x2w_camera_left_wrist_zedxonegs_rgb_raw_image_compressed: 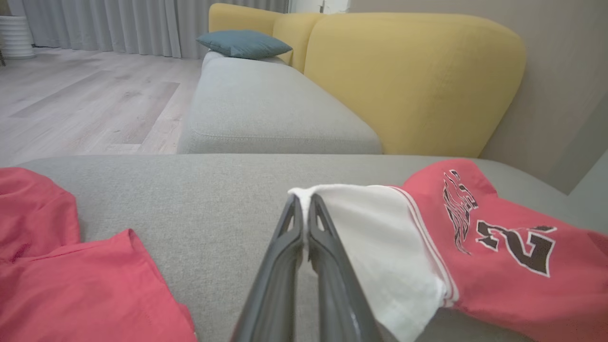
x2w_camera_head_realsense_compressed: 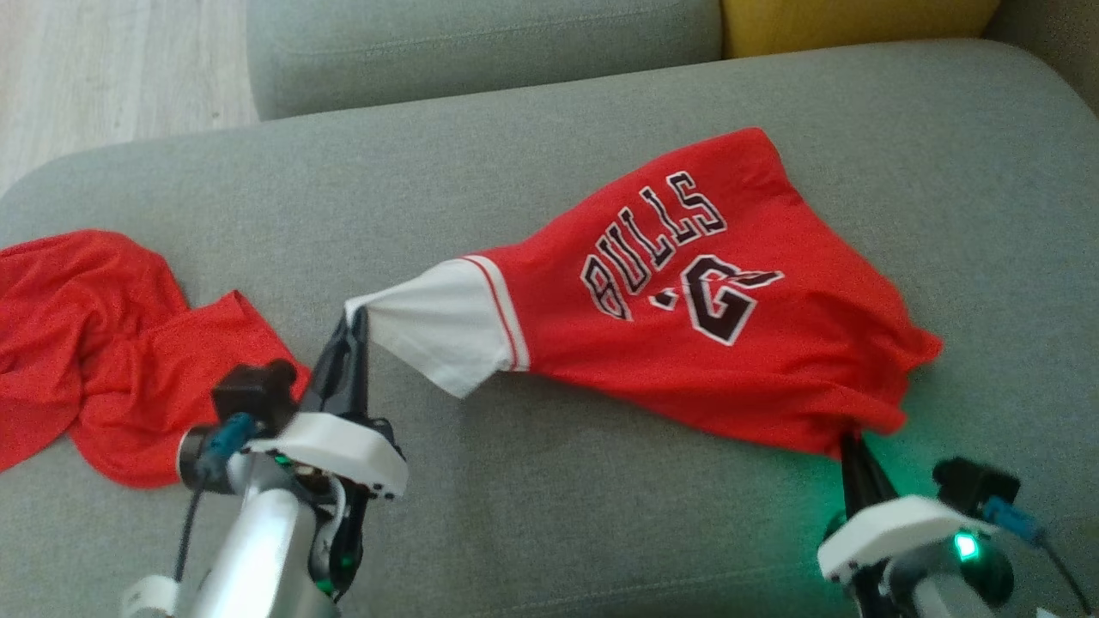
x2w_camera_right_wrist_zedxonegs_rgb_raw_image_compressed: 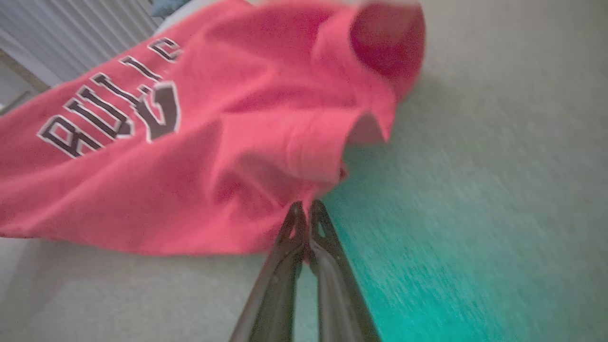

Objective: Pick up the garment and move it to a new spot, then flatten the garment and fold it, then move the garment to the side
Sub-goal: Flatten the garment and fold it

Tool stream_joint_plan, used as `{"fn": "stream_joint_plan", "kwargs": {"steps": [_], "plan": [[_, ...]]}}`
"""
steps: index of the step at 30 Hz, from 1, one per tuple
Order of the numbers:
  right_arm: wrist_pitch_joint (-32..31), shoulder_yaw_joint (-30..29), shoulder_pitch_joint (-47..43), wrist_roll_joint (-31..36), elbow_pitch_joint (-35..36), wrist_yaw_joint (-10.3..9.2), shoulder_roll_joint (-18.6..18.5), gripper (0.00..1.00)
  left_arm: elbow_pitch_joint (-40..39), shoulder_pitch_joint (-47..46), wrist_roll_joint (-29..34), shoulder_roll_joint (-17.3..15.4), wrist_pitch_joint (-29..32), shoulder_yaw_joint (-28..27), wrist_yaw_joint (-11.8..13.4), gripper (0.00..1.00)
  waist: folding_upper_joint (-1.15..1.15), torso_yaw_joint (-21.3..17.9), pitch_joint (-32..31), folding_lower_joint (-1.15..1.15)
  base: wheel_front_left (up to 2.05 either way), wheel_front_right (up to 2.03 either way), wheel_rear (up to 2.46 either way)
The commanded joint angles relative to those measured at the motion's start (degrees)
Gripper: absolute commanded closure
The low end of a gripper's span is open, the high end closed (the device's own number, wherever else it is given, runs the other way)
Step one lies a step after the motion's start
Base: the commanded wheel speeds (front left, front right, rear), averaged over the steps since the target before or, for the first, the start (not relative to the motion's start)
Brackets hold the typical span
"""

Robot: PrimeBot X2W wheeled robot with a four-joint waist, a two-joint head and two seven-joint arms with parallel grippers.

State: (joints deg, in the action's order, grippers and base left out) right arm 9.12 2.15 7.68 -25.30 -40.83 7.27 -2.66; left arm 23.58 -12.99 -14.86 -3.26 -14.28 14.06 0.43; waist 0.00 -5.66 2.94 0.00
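On the grey sofa seat (x2w_camera_head_realsense_compressed: 549, 506), the jersey (x2w_camera_head_realsense_compressed: 687, 343), red with black BULLS lettering and a white sleeve, lies stretched between the two grippers. In the head view the left gripper (x2w_camera_head_realsense_compressed: 355, 324) stands at about 8 o'clock of the cloth, its two dark fingers clenched together on the tip of the white sleeve, which is drawn to a point at the pinch. From those fingertips the garment runs away toward 3 o'clock, sleeve first, then the red body with its lettering. The left wrist view shows the same pinch, the sleeve's corner caught between the closed fingers and the white cloth falling off toward 4 o'clock. The right gripper (x2w_camera_head_realsense_compressed: 848, 445) sits at about 5 o'clock of the jersey, fingers pressed together on the red edge, the body spreading from the tips toward 10 o'clock. The right wrist view is blurred, so which part of the edge is caught there is hard to say, though red cloth appears to be nipped between the fingertips. The far part of the jersey rests on the seat at 1 o'clock. A second red garment (x2w_camera_head_realsense_compressed: 103, 352) lies crumpled on the seat at 9 o'clock, apart from the jersey and just beside the left arm. Behind the seat stand a yellow backrest (x2w_camera_left_wrist_zedxonegs_rgb_raw_image_compressed: 408, 80) and a teal cushion (x2w_camera_left_wrist_zedxonegs_rgb_raw_image_compressed: 244, 43).
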Motion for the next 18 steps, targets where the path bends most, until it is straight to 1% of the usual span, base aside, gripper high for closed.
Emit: {"fn": "stream_joint_plan", "kwargs": {"steps": [1, 6, 7, 10, 14, 18], "plan": [[1.24, 1.86, 2.8, 1.19, 3.47, 0.22, -0.21, 1.0, -2.56, -1.32, -0.99, -0.46, -0.72, -2.69, -0.16, 1.0, 0.0, -0.03, -0.33, 0.0, 0.0, 0.0, 0.0], [1.39, 1.03, 3.94, 6.52, 15.32, 0.22, -0.21, 1.0, -5.62, -2.58, -6.73, -0.02, -0.72, -5.27, -1.05, 1.0, 0.0, -0.22, -1.64, 0.0, 0.0, 0.0, 0.0], [0.57, 0.79, 4.82, 8.97, 21.14, 0.22, -0.21, 1.0, -7.61, -3.7, -9.37, 0.1, -0.41, -6.08, -1.29, 1.0, 0.0, -0.31, -2.12, 0.0, 0.0, 0.0, 0.0], [-1.37, 1.04, 6.68, 11.8, 29.54, 0.22, -0.63, 1.0, -11.85, -5.93, -12.65, 0.2, 0.7, -6.82, -1.36, 1.0, 0.0, -0.37, -2.73, 0.0, 0.0, 0.0, 0.0], [-4.11, 0.91, 9.28, 13.11, 38.62, 0.22, -1.93, 1.0, -18.9, -9.18, -16.98, 0.29, 2.44, -7.74, -0.47, 1.0, 0.0, -0.09, -3.7, 0.0, 0.0, 0.0, 0.0], [-6.82, 0.53, 10.57, 14.46, 45.42, 0.22, -3.07, 1.0, -26.38, -10.84, -20.77, 0.34, 4.56, -7.99, 1.63, 1.0, 0.0, 0.16, -4.83, 0.0, 0.0, 0.0, 0.0]]}}
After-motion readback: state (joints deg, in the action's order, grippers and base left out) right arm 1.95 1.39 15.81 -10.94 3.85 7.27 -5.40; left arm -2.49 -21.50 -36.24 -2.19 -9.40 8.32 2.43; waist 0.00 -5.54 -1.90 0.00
